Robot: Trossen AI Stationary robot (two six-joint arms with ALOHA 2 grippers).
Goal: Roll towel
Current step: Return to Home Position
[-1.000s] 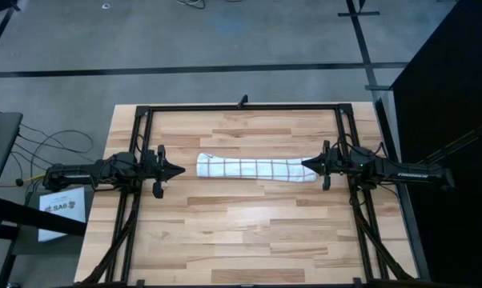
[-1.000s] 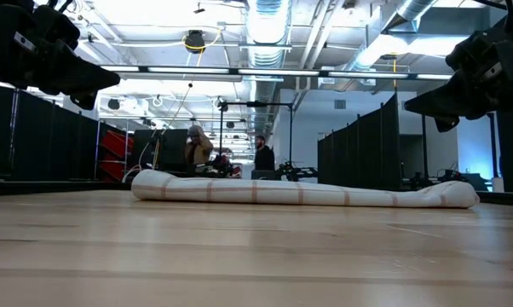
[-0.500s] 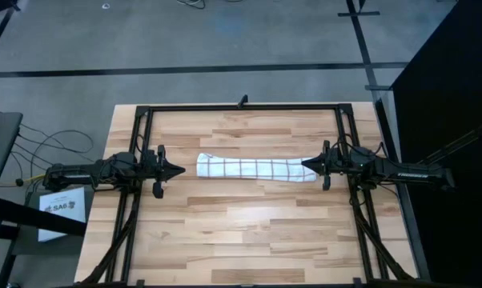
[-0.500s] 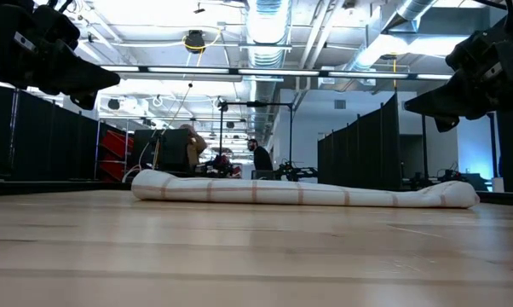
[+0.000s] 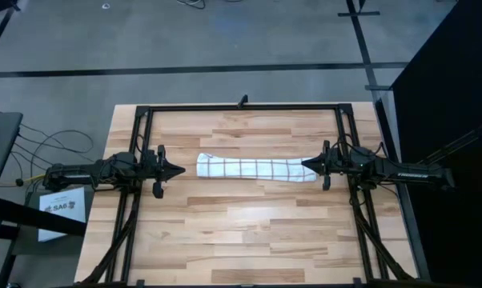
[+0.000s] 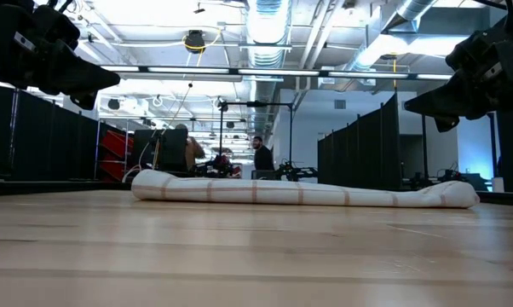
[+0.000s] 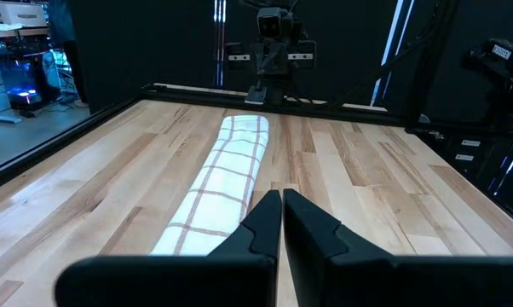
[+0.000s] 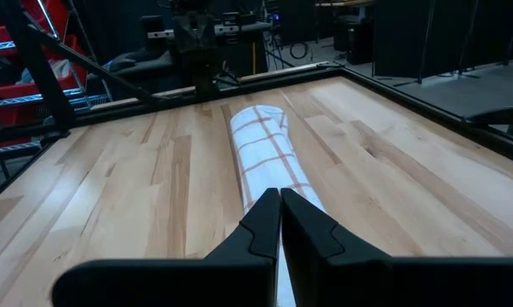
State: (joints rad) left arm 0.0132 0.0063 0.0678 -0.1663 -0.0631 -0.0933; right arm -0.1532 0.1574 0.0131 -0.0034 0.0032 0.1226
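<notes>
High view shows the towel (image 5: 255,170) rolled into a long tube across mid-frame on the desk (image 5: 225,232), with the left tool (image 5: 179,170) and right tool (image 5: 305,164) both closed, empty and raised near its ends, so homing well means retreating without nudging it loose.

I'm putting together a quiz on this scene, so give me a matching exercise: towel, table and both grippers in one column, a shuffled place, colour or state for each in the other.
1 towel
2 table
3 left gripper
4 right gripper

A light wood
B shut, by the towel's end nearer the white sheet
C rolled, white with dark grid
D shut, by the towel's end nearer the black panel

Pairs: 1-C, 2-A, 3-B, 4-D
</notes>
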